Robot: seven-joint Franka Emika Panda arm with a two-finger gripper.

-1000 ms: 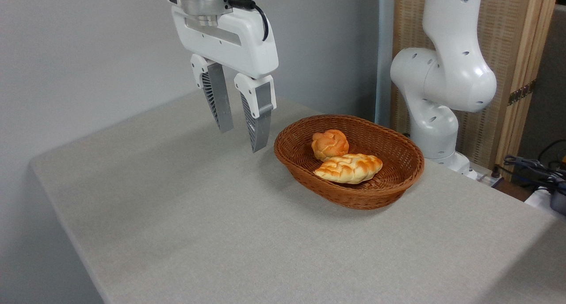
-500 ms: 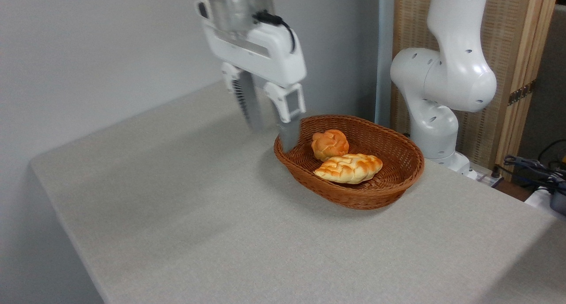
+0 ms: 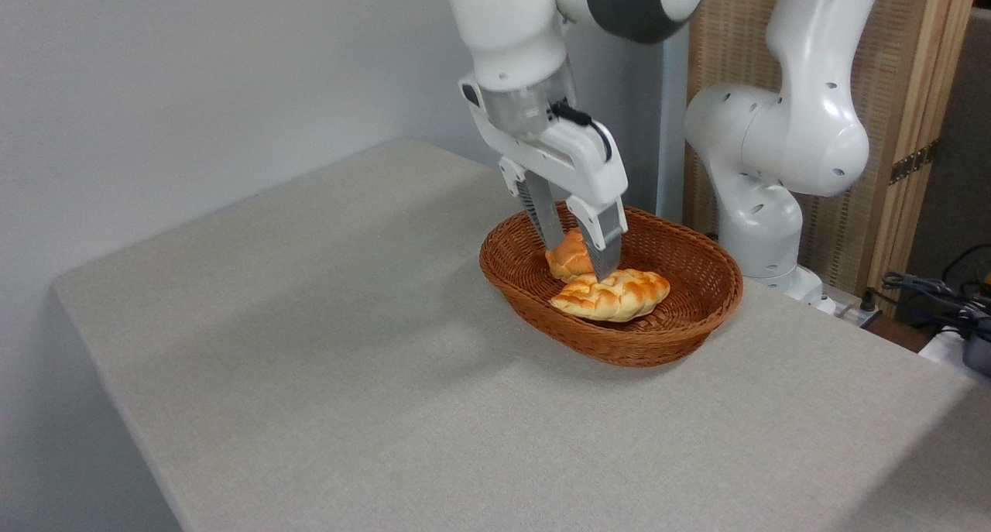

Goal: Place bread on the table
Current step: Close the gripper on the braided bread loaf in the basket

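White hand [image 3: 579, 259], fingers apart and holding nothing, reaches into the basket [image 3: 697, 327] above the bread [image 3: 615, 296].

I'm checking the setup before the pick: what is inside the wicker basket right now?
The basket holds the braided bread at the front and a round orange bun behind it. The open tool reaches in and covers part of the bun, so its right side is hidden.
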